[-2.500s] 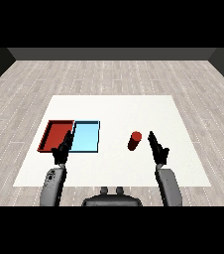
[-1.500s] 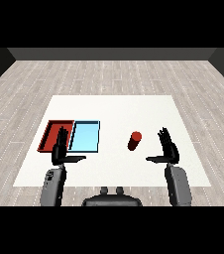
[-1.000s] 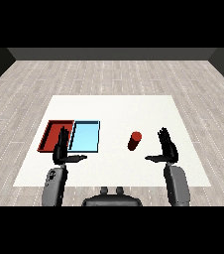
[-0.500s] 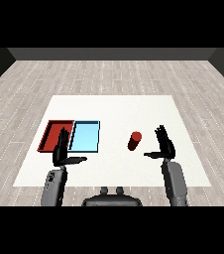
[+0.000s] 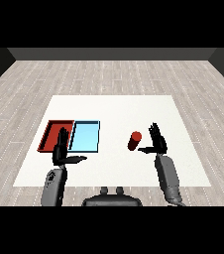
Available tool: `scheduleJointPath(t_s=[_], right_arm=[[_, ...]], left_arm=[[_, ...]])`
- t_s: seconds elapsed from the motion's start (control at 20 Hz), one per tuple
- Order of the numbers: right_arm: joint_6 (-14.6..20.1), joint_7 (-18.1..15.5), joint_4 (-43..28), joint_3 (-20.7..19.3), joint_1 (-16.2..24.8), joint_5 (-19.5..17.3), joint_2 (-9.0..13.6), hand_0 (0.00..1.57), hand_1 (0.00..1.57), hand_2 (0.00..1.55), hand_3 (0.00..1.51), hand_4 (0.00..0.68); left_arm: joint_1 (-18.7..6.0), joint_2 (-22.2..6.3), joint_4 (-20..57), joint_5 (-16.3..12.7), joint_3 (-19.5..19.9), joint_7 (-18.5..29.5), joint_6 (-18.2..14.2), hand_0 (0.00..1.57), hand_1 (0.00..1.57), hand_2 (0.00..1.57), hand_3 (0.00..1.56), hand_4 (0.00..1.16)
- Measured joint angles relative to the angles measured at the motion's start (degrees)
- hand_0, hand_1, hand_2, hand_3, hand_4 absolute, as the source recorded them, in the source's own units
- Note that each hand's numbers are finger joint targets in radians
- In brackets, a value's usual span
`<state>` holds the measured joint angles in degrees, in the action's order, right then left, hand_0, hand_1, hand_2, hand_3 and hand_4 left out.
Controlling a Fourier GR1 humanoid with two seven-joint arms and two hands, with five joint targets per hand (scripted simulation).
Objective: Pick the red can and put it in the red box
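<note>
The red can [image 5: 134, 141] stands upright on the white table [image 5: 114, 109], right of the middle. My right hand [image 5: 156, 141] is open just to the can's right, fingers straight up, thumb reaching toward the can; a small gap separates them. The red tray [image 5: 50, 135] lies at the left with the light blue tray [image 5: 85, 136] touching its right side. Open as well, my left hand [image 5: 61, 150] hovers in front of the two trays, holding nothing.
Both trays hold nothing. White table surface stretches behind the can and trays to the far edge, and a strip of it lies between the blue tray and the can. Grey wooden floor surrounds the table.
My right hand has moved left and slightly forward, closing in on the can from its right side. The left hand and the can have stayed where they were.
</note>
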<state>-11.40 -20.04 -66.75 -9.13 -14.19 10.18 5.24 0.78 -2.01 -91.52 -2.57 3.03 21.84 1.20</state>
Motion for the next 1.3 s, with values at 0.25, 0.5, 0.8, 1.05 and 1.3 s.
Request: scheduleJointPath(t_s=[0.25,0.5,0.8,1.05,1.3], right_arm=[[0.64,-1.78,4.66,0.23,-2.49,0.25,-0.94,0.0,0.0,0.0,0.0,0.0],[0.97,-3.67,6.89,1.02,-2.77,0.59,-2.23,0.0,0.0,0.0,0.0,0.0],[1.03,-5.08,10.74,0.91,-4.42,1.38,-2.23,0.0,0.0,0.0,0.0,0.0],[1.52,-7.55,16.87,0.41,-7.73,1.26,-2.25,0.0,0.0,0.0,0.0,0.0],[2.08,-7.88,17.6,1.24,-7.69,1.33,-3.05,0.0,0.0,0.0,0.0,0.0]], left_arm=[[1.13,-0.17,-1.85,-1.24,0.23,-0.96,0.76,0.0,0.0,0.0,0.0,0.0],[-0.04,-0.24,-1.43,-1.79,0.66,-1.87,0.58,0.0,0.0,0.0,0.0,0.0],[-0.19,-1.01,-1.6,-2.2,1.25,-1.93,1.39,0.0,0.0,0.0,0.0,0.0],[0.55,-0.99,-1.65,-2.32,1.51,-1.02,1.64,0.0,0.0,0.0,0.0,0.0],[1.43,-1.36,-1.34,-2.94,2.07,-0.07,2.64,0.0,0.0,0.0,0.0,0.0]])
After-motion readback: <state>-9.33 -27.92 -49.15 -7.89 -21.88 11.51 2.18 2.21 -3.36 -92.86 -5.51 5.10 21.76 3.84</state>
